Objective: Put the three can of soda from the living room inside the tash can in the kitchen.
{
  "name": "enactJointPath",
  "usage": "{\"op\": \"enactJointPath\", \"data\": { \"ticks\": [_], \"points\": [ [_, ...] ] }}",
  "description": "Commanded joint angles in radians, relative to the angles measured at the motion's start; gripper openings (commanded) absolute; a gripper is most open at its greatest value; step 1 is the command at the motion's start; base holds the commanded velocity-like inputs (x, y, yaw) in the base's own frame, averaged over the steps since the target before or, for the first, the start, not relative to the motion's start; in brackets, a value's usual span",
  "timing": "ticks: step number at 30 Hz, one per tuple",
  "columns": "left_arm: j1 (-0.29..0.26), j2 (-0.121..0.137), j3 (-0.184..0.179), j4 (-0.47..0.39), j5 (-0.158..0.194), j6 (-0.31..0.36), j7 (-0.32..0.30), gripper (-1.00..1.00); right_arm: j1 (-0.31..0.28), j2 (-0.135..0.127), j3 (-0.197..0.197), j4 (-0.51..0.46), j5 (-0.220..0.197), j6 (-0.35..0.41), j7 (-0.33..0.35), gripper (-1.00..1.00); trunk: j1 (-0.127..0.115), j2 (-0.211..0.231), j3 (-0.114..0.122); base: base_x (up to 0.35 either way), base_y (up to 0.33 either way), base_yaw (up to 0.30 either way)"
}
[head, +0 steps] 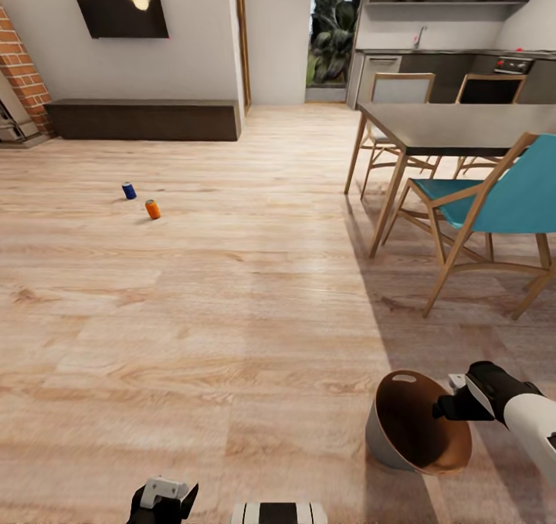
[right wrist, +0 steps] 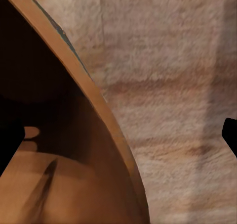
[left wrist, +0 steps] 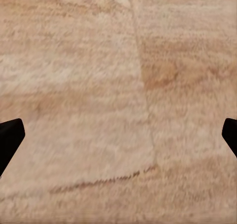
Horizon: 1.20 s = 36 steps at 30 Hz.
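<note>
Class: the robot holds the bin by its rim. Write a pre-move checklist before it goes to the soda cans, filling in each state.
1. Right gripper on the trash can rim: ok, one finger inside.
2. Bin upright: not ok, tilted.
3. Left gripper free: ok, open over bare floor.
4. Blue can and orange can located: ok.
5. Third can located: not ok.
6. Dining table away from the path: ok.

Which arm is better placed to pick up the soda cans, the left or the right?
Probably the left. The left gripper is open and empty, and the blue can and orange can lie far ahead on its side. The right gripper is at the bin rim.
</note>
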<state>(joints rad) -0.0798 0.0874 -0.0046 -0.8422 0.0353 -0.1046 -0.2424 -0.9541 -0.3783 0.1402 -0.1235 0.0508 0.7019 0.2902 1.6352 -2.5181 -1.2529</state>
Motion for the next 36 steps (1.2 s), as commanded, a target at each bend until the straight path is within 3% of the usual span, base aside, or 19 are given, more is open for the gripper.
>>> {"op": "enactJointPath", "data": {
  "ticks": [1,19,23,36],
  "points": [
    [0.0,0.0,0.0,0.0,0.0,0.0,0.0,1.0,0.0,0.0,0.0,0.0,0.0,0.0,0.0,1.0,0.0,0.0,-0.004,0.0,0.0,0.0],
    [0.0,0.0,0.0,0.0,0.001,0.0,0.0,1.0,0.014,-0.002,0.0,-0.008,0.001,-0.001,0.0,1.0,0.0,0.0,-0.004,0.0,0.0,0.0],
    [0.0,0.0,0.0,0.0,0.001,0.0,0.0,1.0,0.016,-0.003,0.001,-0.008,0.001,-0.001,0.0,1.0,0.002,-0.001,-0.019,0.0,0.0,0.0],
    [0.0,0.0,0.0,-0.001,0.001,-0.001,0.0,1.0,0.017,-0.002,0.001,-0.006,0.001,-0.002,0.0,1.0,0.002,-0.001,-0.019,0.0,0.0,0.0]
  ]
}}
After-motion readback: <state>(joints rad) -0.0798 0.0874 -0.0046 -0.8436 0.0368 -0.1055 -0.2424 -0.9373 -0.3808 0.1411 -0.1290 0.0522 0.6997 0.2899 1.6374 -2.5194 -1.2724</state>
